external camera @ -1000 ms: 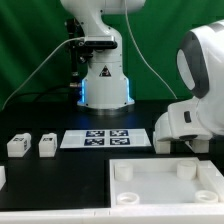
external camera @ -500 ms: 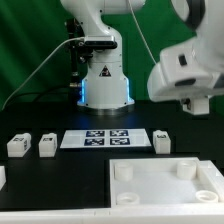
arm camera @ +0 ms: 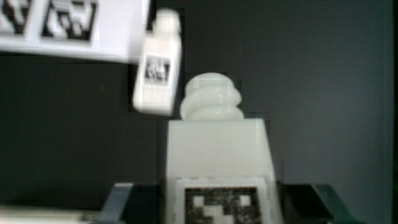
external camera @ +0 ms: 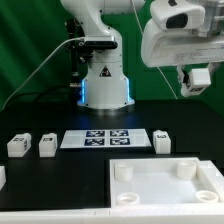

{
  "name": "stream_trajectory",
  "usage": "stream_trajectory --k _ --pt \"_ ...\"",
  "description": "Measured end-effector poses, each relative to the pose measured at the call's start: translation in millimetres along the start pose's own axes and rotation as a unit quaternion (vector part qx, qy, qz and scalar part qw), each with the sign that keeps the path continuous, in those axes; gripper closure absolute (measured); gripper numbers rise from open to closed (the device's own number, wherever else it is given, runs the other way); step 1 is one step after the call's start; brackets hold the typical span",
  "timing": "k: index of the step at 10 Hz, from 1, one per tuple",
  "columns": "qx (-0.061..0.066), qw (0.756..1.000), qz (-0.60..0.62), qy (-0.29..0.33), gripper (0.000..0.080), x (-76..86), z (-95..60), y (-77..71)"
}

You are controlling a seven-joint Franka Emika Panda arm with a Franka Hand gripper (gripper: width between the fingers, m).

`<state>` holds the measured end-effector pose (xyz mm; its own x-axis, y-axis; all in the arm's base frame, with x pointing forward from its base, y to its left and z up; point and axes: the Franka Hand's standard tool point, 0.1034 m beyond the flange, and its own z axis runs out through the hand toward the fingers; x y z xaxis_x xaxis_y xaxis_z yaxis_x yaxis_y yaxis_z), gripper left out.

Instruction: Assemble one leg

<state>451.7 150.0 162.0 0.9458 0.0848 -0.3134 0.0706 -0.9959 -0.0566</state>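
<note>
My gripper (external camera: 196, 80) hangs high at the exterior view's right, shut on a white leg (external camera: 197, 74). In the wrist view the leg (arm camera: 221, 150) stands between the dark fingers (arm camera: 132, 202), its tag near the jaws and its knobbed tip pointing away. My gripper (arm camera: 221, 205) is well above the table. A second leg (external camera: 161, 139) lies on the black table beside the marker board (external camera: 105, 138). It also shows in the wrist view (arm camera: 159, 62). Two more legs (external camera: 17, 145) (external camera: 47, 145) lie at the exterior view's left.
The large white square panel (external camera: 160, 192) with round corner sockets lies at the front of the table. The robot base (external camera: 104, 80) stands behind the marker board. A small white piece (external camera: 2, 177) sits at the left edge.
My gripper has risen from low over the table at the right to high up, carrying the leg. The leg beside the marker board has come into view.
</note>
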Motion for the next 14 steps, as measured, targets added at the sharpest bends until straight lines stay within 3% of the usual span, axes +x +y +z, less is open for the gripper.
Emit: stream_trajectory --k 3,4,5,6,7,8,10,14 --pt "0.000 0.991 -0.003 0.131 0.0511 1.7 -1.7 4.3" --pt "-0.012 0.980 -0.017 0.198 0.0511 24.0 -18.2 18.2" --pt "-0.020 0.968 -0.025 0.249 0.0511 42.4 -44.1 33.9" --pt "-0.018 0.960 -0.025 0.277 0.0511 57.7 -64.9 39.6" --pt "-0.008 0.943 -0.019 0.332 0.0511 79.0 -83.6 35.4" --pt "0.005 0.930 -0.013 0.367 0.0511 97.9 -91.1 30.1" --pt "0.030 0.905 -0.012 0.425 0.0511 127.1 -99.4 20.5" --pt "0.029 0.908 -0.014 0.417 0.0511 123.5 -92.7 22.8"
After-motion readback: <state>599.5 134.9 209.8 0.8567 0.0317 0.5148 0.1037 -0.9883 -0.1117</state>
